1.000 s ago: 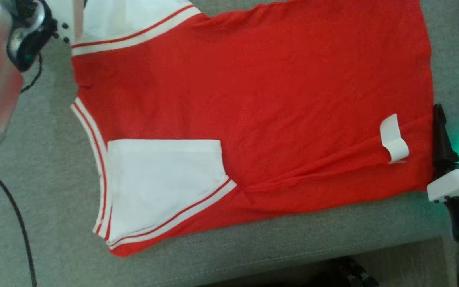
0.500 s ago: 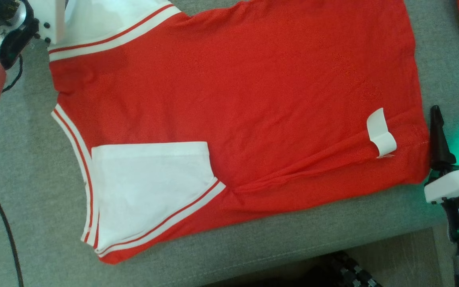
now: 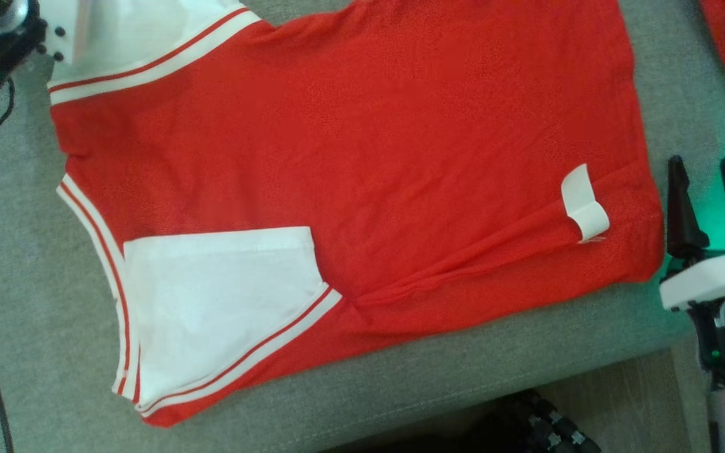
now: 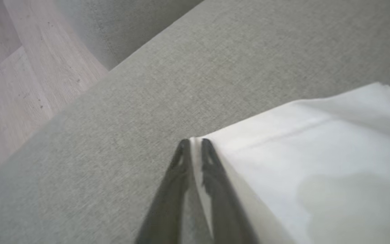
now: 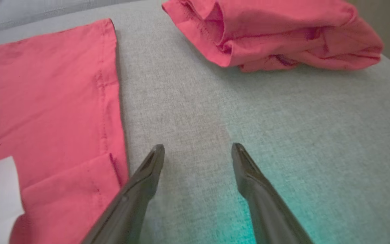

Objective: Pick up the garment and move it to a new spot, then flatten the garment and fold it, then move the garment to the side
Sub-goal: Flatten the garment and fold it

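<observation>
Leftward is the way the whole head view has slid over the last second, arms and cloth together, so the camera has turned and the shirt has not been dragged. The left jaws have also drawn in from wide open.

The grey cushion [image 3: 400, 390] carries the garment [image 3: 400, 145], a red shirt spread nearly flat across it, neck to the robot's left and hem to its right. A second red garment [image 5: 276, 37] lies bundled well beyond the hem. The near white sleeve [image 3: 218, 302] already lies folded onto the red body. The far white sleeve [image 4: 317, 162] is where the work is.

The right gripper [image 5: 198, 147] hovers just beside the hem, jaws wide apart and holding nothing. The left gripper [image 4: 192, 142] has its jaws nearly together with the far sleeve's corner pinched between them.

I judge this to be the start of folding that sleeve in. Doing it well means confirming that both layers are caught, then lifting only slightly and carrying the sleeve across so it mirrors the near one. The right gripper could press the hem down to stop the shirt sliding. The long crease running toward the white tag [image 3: 583, 204] would be better smoothed first.
</observation>
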Tool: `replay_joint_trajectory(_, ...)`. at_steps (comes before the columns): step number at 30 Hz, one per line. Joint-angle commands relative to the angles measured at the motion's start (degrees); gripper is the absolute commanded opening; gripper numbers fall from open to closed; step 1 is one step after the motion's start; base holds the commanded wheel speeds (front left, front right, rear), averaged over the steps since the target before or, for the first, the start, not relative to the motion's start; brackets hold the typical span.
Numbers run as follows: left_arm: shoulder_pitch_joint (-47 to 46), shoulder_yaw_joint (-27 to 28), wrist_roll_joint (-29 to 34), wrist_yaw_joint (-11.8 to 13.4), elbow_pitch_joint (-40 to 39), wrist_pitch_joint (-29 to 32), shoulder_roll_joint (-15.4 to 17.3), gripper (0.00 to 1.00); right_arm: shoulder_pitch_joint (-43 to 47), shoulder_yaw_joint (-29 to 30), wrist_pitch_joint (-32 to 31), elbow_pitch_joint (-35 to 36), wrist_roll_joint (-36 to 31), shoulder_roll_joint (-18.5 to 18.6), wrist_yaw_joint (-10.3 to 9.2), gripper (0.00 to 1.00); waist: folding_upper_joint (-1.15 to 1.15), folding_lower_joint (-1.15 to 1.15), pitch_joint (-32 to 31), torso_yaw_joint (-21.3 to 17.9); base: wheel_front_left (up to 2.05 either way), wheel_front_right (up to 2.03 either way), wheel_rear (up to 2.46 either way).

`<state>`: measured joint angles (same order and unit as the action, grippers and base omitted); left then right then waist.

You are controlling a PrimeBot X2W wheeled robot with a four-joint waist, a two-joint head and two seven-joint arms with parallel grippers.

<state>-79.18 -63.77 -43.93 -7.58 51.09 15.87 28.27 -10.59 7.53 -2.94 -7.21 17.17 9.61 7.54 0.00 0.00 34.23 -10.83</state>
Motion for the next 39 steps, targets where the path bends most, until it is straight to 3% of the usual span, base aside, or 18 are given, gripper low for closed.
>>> replay_joint_trajectory(1, -1.4, -0.3, -0.9, 0.1, -1.0, 1.0, 2.7, 0.0, -0.7, -1.4, 0.1, 1.7, 1.4, 1.3, -0.05, 1.0, 0.0, 0.0, -0.2, -0.3, 0.0, 0.0, 0.0)
replay_joint_trajectory(7, -1.9, -3.7, -3.3, 0.1, -3.2, -0.7, 4.2, 0.0, -4.7, -3.9, -1.7, 4.1, 3.6, 2.8, -0.05, 1.0, 0.0, 0.0, -2.1, -0.3, 0.0, 0.0, 0.0)
replay_joint_trajectory(12, -2.1, -5.9, -4.4, 0.1, -5.7, -3.8, 4.8, 0.0, -12.9, -8.1, -7.6, 2.5, 3.0, 4.3, -0.05, 1.0, 0.0, 0.0, -4.9, 0.8, 0.0, 0.0, 0.0)
replay_joint_trajectory(18, -2.0, -7.9, -5.0, 0.1, -10.6, -6.0, 5.6, 0.0, -25.1, -12.4, -14.5, -8.7, -0.2, 6.2, -0.05, 1.0, 0.0, 0.0, -7.4, 3.6, 0.0, 0.0, 0.0)
replay_joint_trajectory(27, -3.2, -9.1, -4.0, 0.1, -20.0, -6.9, 6.9, 0.0, -37.6, -14.9, -17.7, -28.4, -3.8, 7.9, -0.05, 1.0, 0.0, 0.0, -6.9, 8.3, 0.0, 0.0, 0.0)
replay_joint_trajectory(39, -3.2, -9.4, -3.8, 0.1, -24.6, -6.5, 8.2, 0.0, -46.6, -20.2, -17.1, -42.0, -3.5, 7.9, -0.05, 1.0, 0.0, 0.0, -6.1, 9.5, 0.0, 0.0, 0.0)
